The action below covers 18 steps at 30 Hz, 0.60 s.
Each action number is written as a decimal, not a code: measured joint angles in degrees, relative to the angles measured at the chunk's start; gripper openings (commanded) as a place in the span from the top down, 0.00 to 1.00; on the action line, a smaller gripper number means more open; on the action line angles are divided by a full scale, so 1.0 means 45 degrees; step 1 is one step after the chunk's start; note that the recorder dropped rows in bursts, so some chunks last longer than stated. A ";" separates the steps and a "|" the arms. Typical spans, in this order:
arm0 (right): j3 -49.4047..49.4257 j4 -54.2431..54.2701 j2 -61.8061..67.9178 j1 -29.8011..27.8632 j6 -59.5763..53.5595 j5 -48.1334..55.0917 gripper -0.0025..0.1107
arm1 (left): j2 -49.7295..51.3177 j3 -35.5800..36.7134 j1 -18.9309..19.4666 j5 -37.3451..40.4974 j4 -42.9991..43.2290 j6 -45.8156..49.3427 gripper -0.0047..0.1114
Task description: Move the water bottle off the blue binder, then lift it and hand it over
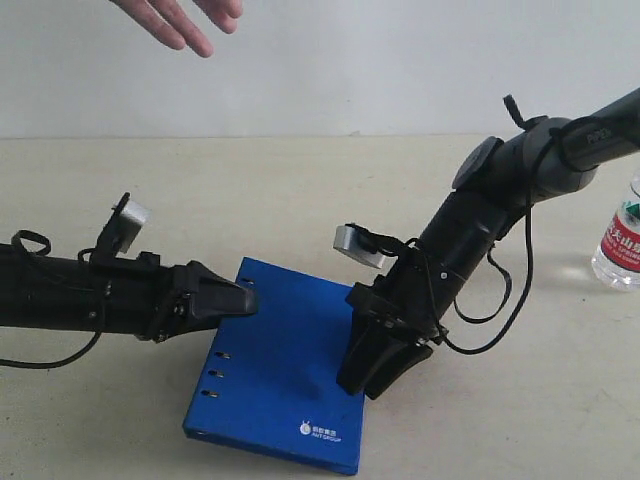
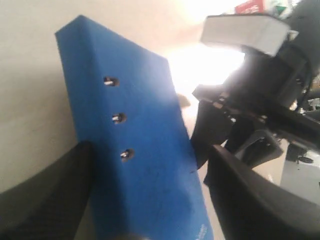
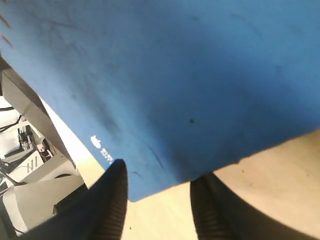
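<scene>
Clear plastic with a red, white and green label, the water bottle (image 1: 620, 245) stands upright on the table (image 1: 300, 190) at the far right, well apart from the blue binder (image 1: 280, 380), which lies flat near the front. We see the left gripper (image 1: 247, 298) at the binder's left edge, its jaws spread and empty, and the right gripper (image 1: 365, 388) pointing down at the right edge, jaws also parted. A person's hand (image 1: 185, 20) hangs above the far left.
</scene>
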 measured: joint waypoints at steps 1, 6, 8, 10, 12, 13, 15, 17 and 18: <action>0.0000 -0.0024 0.0000 0.0000 -0.0026 0.0000 0.73 | 0.0000 0.0000 0.0000 -0.0028 0.0000 0.0183 0.44; 0.0000 -0.0323 0.0055 0.0000 -0.0076 0.0000 0.92 | 0.0028 -0.0024 -0.0094 -0.0028 0.0000 -0.0002 0.44; 0.0000 -0.0557 0.0055 0.0024 -0.0076 0.0000 0.95 | 0.0028 -0.0054 -0.0201 -0.0028 0.0000 0.0155 0.44; 0.0000 -0.0729 0.0055 0.0076 -0.0090 0.0000 0.94 | -0.0027 -0.0054 -0.0285 -0.0028 0.0000 0.0334 0.45; 0.0000 -0.0783 0.0055 0.0075 -0.0090 0.0000 0.94 | -0.0083 -0.0136 -0.0380 -0.0091 0.0000 -0.0045 0.46; 0.0000 -0.0852 0.0033 0.0075 -0.0090 0.0000 0.94 | -0.0164 -0.0171 -0.0475 -0.0119 0.0000 -0.0164 0.47; 0.0019 -0.0963 0.0033 0.0075 -0.0142 0.0021 0.94 | -0.0473 -0.0199 -0.0714 -0.0189 0.0000 -0.0187 0.47; 0.0019 -0.1019 0.0033 0.0075 -0.0244 0.0021 0.94 | -0.0847 -0.0286 -0.0943 -0.0189 0.0000 -0.0163 0.48; 0.0028 -0.1021 0.0015 0.0075 -0.0332 0.0021 0.94 | -0.1117 -0.0341 -0.1111 -0.0166 0.0000 -0.0163 0.48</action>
